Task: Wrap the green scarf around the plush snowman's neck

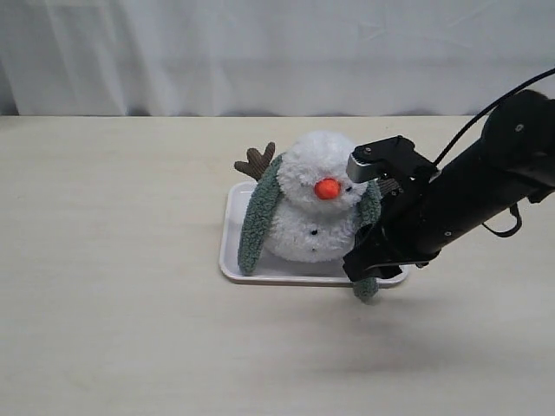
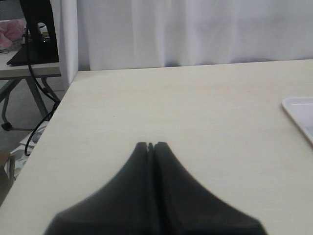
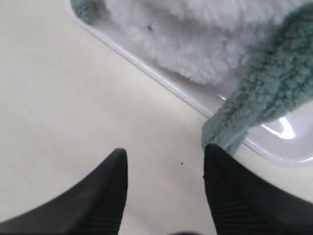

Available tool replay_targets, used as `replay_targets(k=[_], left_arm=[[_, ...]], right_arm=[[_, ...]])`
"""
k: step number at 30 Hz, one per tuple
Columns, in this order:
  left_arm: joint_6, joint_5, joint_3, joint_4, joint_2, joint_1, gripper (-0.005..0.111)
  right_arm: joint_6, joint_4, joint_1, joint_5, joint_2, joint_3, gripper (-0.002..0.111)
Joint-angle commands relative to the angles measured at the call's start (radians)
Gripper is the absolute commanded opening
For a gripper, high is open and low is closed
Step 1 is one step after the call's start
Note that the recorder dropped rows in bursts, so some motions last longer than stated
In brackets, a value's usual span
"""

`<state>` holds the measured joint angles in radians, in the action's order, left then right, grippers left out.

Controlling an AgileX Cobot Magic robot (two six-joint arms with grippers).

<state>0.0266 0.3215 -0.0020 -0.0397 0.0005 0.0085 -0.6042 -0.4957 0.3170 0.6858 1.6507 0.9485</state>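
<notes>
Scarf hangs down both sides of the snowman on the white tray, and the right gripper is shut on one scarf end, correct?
No. The right gripper is open, not shut on it: the right wrist view shows its jaws apart over bare table, the green scarf's end beside one finger. The scarf does hang down both sides of the plush snowman on the white tray.

the tray [image 1: 227,253] lies on the worktop [image 1: 113,329], with the curtain [image 1: 277,52] behind it. in the tray stands the plush snowman [image 1: 314,227]. the scarf [image 1: 257,221] hangs down both of its sides: one end rests inside the tray's front left part in the exterior view, the other crosses the tray's front right rim onto the worktop. the right gripper [image 3: 166,156] is just before that right corner, beside the scarf end. the left gripper [image 2: 150,145] is over the worktop, well apart from the tray.
</notes>
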Motion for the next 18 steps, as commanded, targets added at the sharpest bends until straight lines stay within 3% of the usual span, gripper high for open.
replay_targets(k=[1, 4, 6, 10, 18], left_arm=[[-0.002, -0.014, 0.002, 0.001, 0.000, -0.005, 0.000], [-0.002, -0.014, 0.002, 0.001, 0.000, -0.005, 0.000], [-0.002, -0.014, 0.002, 0.001, 0.000, -0.005, 0.000], [-0.002, -0.014, 0.002, 0.001, 0.000, -0.005, 0.000], [-0.002, -0.014, 0.002, 0.001, 0.000, -0.005, 0.000]], right_arm=[[0.047, 0.041, 0.000, 0.019, -0.072, 0.010, 0.049], [0.165, 0.105, 0.000, -0.058, -0.121, 0.025, 0.047], [0.219, 0.158, 0.000, -0.121, -0.144, 0.027, 0.040], [0.330, 0.252, 0.000, -0.298, -0.137, 0.027, 0.004], [0.365, 0.250, 0.000, -0.472, -0.005, 0.027, 0.004]])
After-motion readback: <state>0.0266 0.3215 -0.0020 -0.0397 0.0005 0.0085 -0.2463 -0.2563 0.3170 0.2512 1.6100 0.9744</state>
